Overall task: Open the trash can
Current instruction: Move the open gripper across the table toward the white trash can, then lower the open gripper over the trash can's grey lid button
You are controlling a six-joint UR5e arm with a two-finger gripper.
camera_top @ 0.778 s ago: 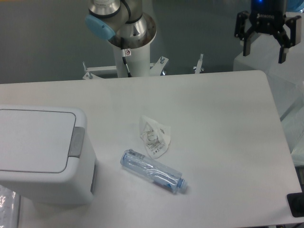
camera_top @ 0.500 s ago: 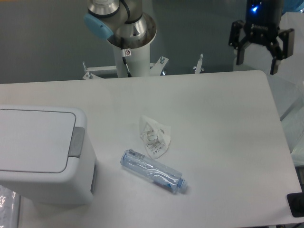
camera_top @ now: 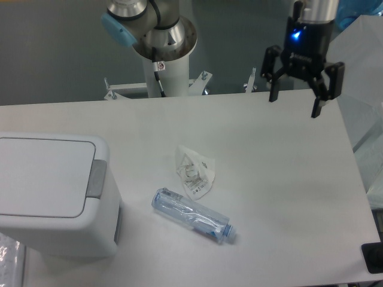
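The white boxy trash can (camera_top: 45,191) stands at the table's front left, its flat lid shut and the grey push-tab (camera_top: 96,178) on its right edge. My gripper (camera_top: 295,105) hangs open and empty above the table's far right edge, far from the trash can. Its two black fingers (camera_top: 317,100) point down, spread wide.
A crumpled white wrapper (camera_top: 195,171) lies at the table's middle. A clear plastic bottle (camera_top: 192,215) lies on its side just in front of it. The arm's base column (camera_top: 164,54) stands behind the table's far edge. A black object (camera_top: 373,258) sits at the front right corner.
The gripper has moved left and toward the front, from beyond the table's far right corner to above its far right edge. It stays open. Nothing on the table has moved.
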